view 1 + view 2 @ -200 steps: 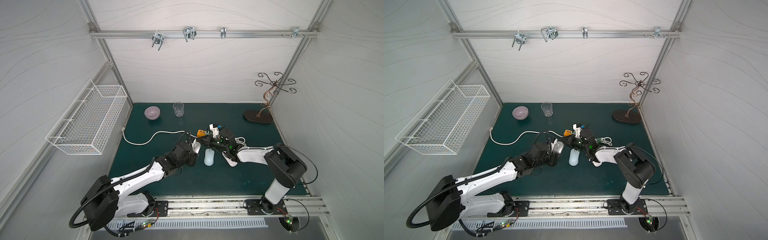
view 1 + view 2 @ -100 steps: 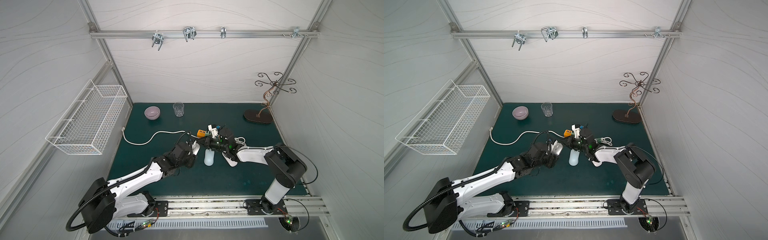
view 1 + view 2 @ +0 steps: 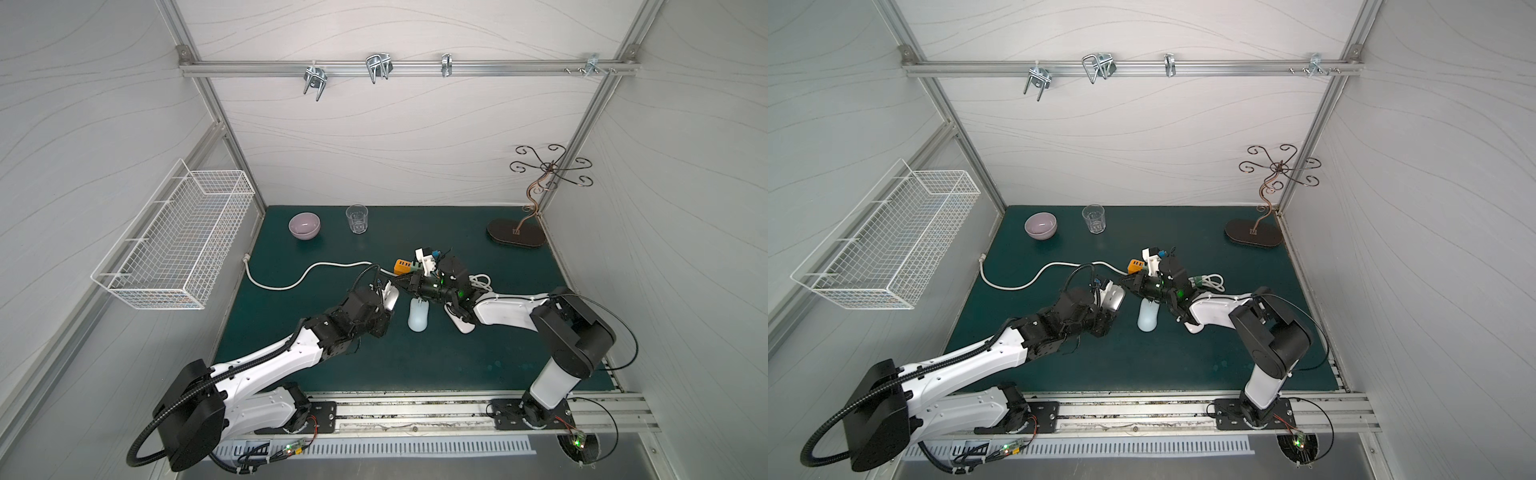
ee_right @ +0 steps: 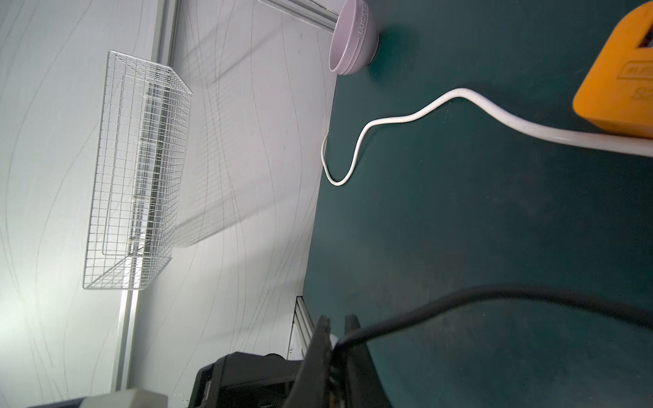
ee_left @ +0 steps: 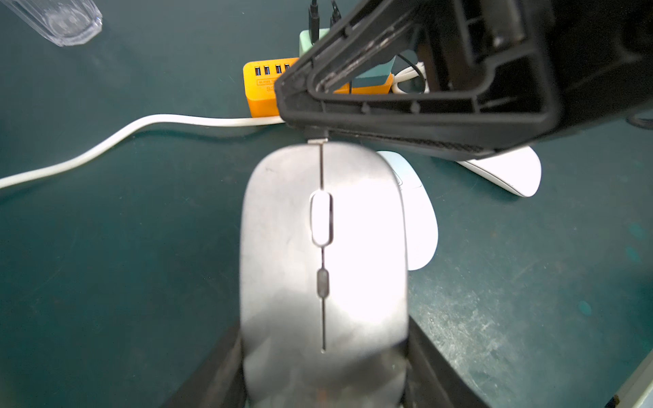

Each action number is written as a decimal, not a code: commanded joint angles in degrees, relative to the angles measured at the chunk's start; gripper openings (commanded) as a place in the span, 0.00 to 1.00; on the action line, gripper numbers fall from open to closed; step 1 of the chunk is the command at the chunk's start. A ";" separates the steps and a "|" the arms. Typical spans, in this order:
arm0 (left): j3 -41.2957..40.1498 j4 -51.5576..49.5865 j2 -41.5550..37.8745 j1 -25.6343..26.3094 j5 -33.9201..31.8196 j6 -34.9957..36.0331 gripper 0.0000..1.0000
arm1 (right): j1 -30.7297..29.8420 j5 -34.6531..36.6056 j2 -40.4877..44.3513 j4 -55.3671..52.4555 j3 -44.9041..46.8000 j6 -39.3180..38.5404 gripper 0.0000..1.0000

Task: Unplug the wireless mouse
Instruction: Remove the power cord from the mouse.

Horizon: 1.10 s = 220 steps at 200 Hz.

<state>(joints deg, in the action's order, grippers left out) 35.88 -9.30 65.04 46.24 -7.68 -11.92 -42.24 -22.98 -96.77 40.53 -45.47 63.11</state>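
Note:
The wireless mouse is silver-grey and is held off the mat, with my left gripper shut on its rear sides. It shows in both top views. My right gripper is shut on the plug of a thin black cable, right at the mouse's front edge. The plug's metal tip touches that edge; whether it sits inside the port I cannot tell. In the right wrist view the right gripper has its jaws pressed together on the cable end.
An orange USB hub with a white cord lies just behind the grippers. A pale mouse and a white mouse lie on the green mat. A lilac bowl, a glass and a wire stand stand at the back.
The left arm has shifted slightly, its shoulder end drifting left. Both grips and the mouse stay about where they were.

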 commanded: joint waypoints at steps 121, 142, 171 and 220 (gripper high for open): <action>0.07 -3.64 0.04 2.58 1.17 -2.23 0.28 | 2.08 2.64 1.82 3.01 -1.37 -0.22 0.00; 0.22 -3.70 -0.13 2.54 -0.17 -4.66 0.28 | 1.90 3.98 2.55 3.35 -0.41 -0.18 0.00; 1.47 -5.61 0.94 2.54 -1.06 -7.01 0.23 | 1.57 4.29 2.56 3.59 -0.32 -0.06 0.00; 1.49 -6.78 0.99 2.57 1.10 -6.36 0.24 | 1.37 3.62 0.51 3.76 -2.09 0.32 0.00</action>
<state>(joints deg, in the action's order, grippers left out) 36.53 -10.11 65.71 48.10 -9.41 -17.61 -41.80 -23.59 -96.57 39.16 -45.43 62.76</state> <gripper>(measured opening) 0.606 0.091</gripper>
